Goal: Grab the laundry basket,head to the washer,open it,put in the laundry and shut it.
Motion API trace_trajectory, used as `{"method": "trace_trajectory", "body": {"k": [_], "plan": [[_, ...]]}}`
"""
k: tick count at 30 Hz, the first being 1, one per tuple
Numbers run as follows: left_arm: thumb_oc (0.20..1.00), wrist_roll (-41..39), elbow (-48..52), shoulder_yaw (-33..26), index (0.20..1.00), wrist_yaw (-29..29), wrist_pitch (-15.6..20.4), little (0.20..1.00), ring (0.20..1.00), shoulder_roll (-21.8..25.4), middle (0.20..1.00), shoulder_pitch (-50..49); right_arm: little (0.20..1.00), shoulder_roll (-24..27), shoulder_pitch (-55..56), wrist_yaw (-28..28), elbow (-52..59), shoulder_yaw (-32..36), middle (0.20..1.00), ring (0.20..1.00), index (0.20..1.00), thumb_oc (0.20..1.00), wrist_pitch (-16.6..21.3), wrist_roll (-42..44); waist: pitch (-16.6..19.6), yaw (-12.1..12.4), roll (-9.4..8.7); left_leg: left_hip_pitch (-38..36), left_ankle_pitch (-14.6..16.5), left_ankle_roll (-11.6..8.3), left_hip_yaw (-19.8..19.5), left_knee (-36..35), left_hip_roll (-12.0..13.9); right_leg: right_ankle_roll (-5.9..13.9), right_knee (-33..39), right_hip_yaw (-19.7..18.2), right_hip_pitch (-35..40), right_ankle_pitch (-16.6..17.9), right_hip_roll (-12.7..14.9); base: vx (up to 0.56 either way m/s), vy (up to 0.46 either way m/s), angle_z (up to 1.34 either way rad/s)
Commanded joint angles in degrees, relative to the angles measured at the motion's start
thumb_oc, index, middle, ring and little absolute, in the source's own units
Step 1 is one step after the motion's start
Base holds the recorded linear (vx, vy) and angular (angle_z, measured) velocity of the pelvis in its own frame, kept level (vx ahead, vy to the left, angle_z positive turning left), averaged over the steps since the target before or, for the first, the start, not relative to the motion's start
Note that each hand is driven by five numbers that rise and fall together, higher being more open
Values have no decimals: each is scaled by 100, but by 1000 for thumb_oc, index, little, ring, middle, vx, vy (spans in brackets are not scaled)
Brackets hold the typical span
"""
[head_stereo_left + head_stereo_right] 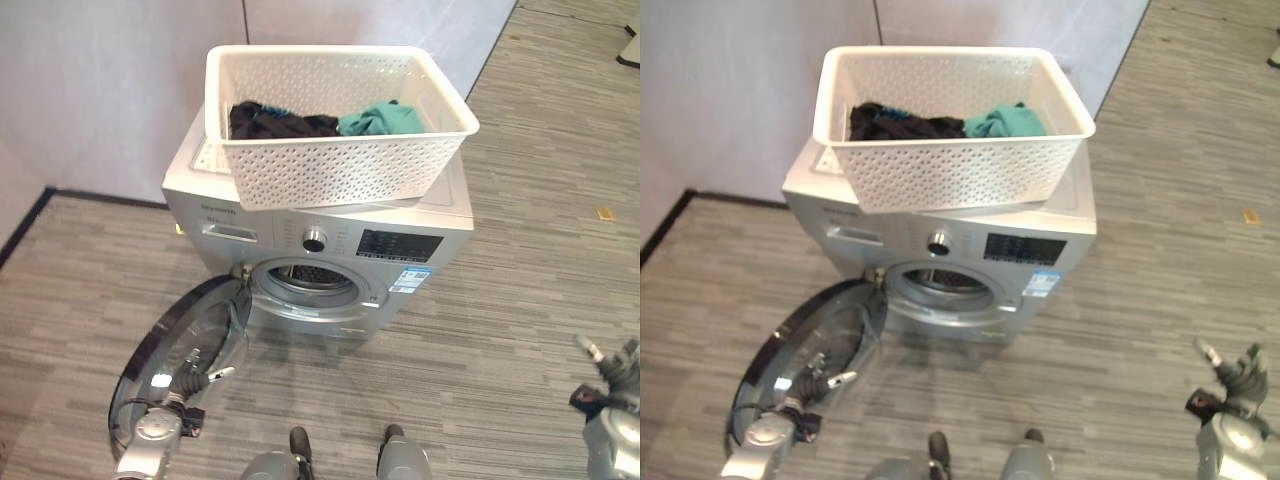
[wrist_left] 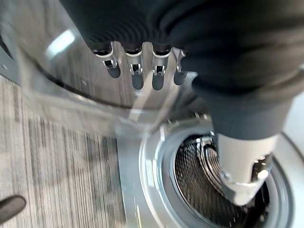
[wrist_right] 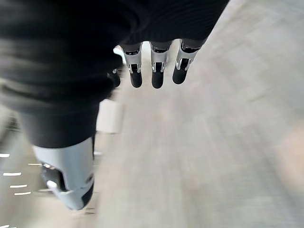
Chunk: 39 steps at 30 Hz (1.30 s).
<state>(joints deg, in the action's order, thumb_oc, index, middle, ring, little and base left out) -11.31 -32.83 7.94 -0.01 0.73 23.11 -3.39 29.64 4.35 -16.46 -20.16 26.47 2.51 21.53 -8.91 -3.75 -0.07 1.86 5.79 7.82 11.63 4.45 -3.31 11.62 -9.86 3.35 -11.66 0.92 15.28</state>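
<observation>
Left eye view: laundry (image 1: 300, 122) is seen in the basket (image 1: 340, 170) atop the washer (image 1: 320, 245), far above the left hand (image 1: 200, 385), relaxed beside the open door (image 1: 170, 350); right hand (image 1: 610, 375) relaxed, empty.

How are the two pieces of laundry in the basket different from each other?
The black crumpled garment lies toward the left of the white perforated plastic basket and spreads wider; the teal crumpled garment sits bunched toward the right and looks smaller. They differ plainly in colour. Both lie side by side, crumpled, in the basket atop the silver front-loading washer.
</observation>
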Motion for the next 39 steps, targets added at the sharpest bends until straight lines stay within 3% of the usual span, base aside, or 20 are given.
{"method": "trace_trajectory", "body": {"k": [1,9,12,15,17,19,20,21,22,23,25,26,28,30,35,39], "plan": [[1000,11,-44,109,1000,65,162,1000,1000,115,1000,389,1000,784,-545,-520,396,582,1000,1000,1000,1000,551,-226,40,-5,-144,59,738,-224,-749,390,122,144,575,-386,-210,972,-37,155,-49,31],[1000,-67,-102,323,1000,103,125,1000,1000,18,1000,387,1000,1906,-1496,-526,1854,385,1000,1000,1000,1000,752,-216,197,27,-315,-138,954,-292,-1035,674,46,300,837,-439,-87,1261,-71,114,-83,30],[1000,-246,-168,400,1000,114,101,1000,1000,-82,1000,276,1000,2675,-1962,-296,2040,91,1000,1000,1000,1000,672,-77,415,183,-574,-255,1066,-416,-1294,786,60,266,863,-518,208,936,-216,152,-138,23],[1000,-375,-247,394,1000,171,120,1000,1000,-118,1000,220,1000,3157,-2366,-126,1838,-305,1000,1000,1000,1000,590,62,437,264,-667,-323,1052,-513,-1419,805,216,221,697,-500,225,789,-353,98,-188,37],[1000,-575,-281,378,1000,209,161,1000,1000,-105,1000,45,1000,3695,-3180,101,1310,-1206,1000,1000,1000,1000,464,124,523,409,-720,-499,998,-659,-1423,656,478,126,648,-255,303,650,-447,107,-218,5],[1000,-710,-307,410,1000,168,144,1000,1000,-75,1000,-45,1000,3929,-3721,381,876,-1952,1000,1000,1000,1000,215,126,580,509,-798,-608,903,-751,-1451,483,657,75,706,-126,401,543,-538,75,-162,6],[1000,-710,-307,410,1000,168,144,1000,1000,-75,1000,-45,1000,3929,-3721,381,876,-1952,1000,1000,1000,1000,215,126,580,509,-798,-608,903,-751,-1451,483,657,75,706,-126,401,543,-538,81,-203,4],[1000,-804,-322,488,1000,96,160,1000,1000,17,1000,-118,1000,4243,-4854,901,102,-3333,1000,1000,1000,1000,-43,283,631,579,-884,-694,770,-870,-1473,267,880,-48,770,-22,494,407,-659,75,-179,1],[1000,-845,-338,568,1000,95,147,1000,1000,74,1000,-130,1000,4325,-5259,978,-78,-3769,1000,1000,1000,1000,-161,228,655,626,-949,-703,741,-899,-1469,226,942,-79,797,12,513,386,-694,89,-214,3],[1000,-857,-378,619,1000,63,136,1000,1000,92,1000,-127,1000,4298,-5740,1129,-374,-4318,1000,1000,1000,1000,-239,158,661,658,-987,-714,708,-925,-1475,184,991,-100,819,23,527,374,-725,49,-110,4],[1000,-921,-563,765,1000,-28,151,1000,1000,10,1000,-111,1000,3886,-7447,1549,-1383,-6168,1000,1000,1000,1000,-343,4,660,711,-1002,-733,610,-1010,-1476,106,1120,-177,886,126,598,289,-805,47,-112,11],[1000,-920,-565,744,1000,-28,153,1000,1000,-31,1000,-111,1000,3866,-7581,1553,-1433,-6297,1000,1000,1000,1000,-333,19,656,685,-963,-735,609,-1011,-1478,102,1122,-178,887,128,601,290,-807,47,-87,12],[1000,-973,-692,883,1000,-94,152,1000,1000,-73,1000,-65,1000,3276,-8359,1722,-2302,-7097,1000,1000,1000,1000,-326,-311,645,785,-961,-722,548,-1060,-1510,57,1187,-220,941,214,662,251,-840,44,-68,12],[1000,-943,-1012,1043,1000,-103,172,1000,1000,-134,1000,109,1000,2457,-8801,1790,-3332,-7416,1000,1000,1000,1000,-329,-682,636,934,-991,-636,438,-1110,-1587,-9,1219,-269,996,322,685,193,-861,47,-70,19],[1000,-953,-1128,1084,1000,-41,205,1000,1000,-130,1000,218,1000,1783,-8953,1879,-3846,-7506,1000,1000,1000,1000,-335,-916,605,1116,-1017,-446,278,-1193,-1783,-126,1271,-343,1088,545,703,142,-868,29,-56,30],[1000,-952,-1200,1083,1000,-38,190,1000,1000,-137,1000,226,1000,1606,-8959,1984,-3849,-7616,1000,1000,1000,1000,-341,-988,545,1200,-1039,-350,212,-1226,-1848,-154,1285,-367,1107,652,705,122,-874,12,-42,27]]}}
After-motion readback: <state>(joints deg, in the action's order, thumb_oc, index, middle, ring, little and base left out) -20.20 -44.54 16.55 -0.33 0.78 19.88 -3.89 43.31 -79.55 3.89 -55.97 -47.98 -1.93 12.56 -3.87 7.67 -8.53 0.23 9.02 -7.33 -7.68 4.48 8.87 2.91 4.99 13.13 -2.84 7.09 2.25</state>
